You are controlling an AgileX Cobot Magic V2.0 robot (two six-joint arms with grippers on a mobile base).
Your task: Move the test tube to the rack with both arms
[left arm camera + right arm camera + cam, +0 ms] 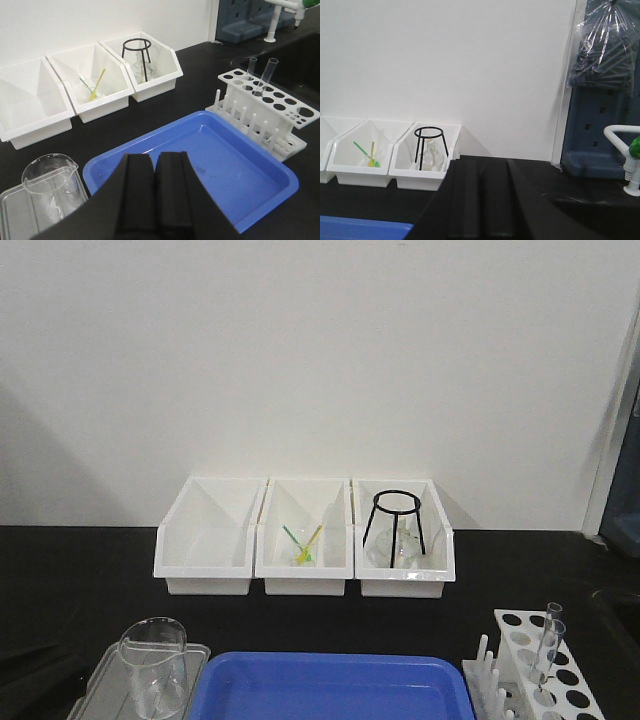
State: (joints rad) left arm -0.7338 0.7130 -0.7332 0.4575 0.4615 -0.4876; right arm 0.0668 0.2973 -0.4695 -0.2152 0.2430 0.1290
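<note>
The white rack (545, 672) stands at the front right of the black table, pegs on its left side. Two clear test tubes (550, 638) stand tilted in its holes. In the left wrist view the rack (280, 107) is at the right, with the tubes (266, 76) in its far rows. My left gripper (155, 156) is shut and empty at the front left. My right gripper (481, 165) is shut and empty, pointing at the back wall. Only my left gripper shows in the front view.
Three white bins (305, 540) line the back; the middle one holds a small glass with yellow and green sticks, the right one a black wire tripod (397, 525) over a flask. A glass beaker (153, 665) stands on a clear lid at the front left. A sink tap (625, 160) is at the far right.
</note>
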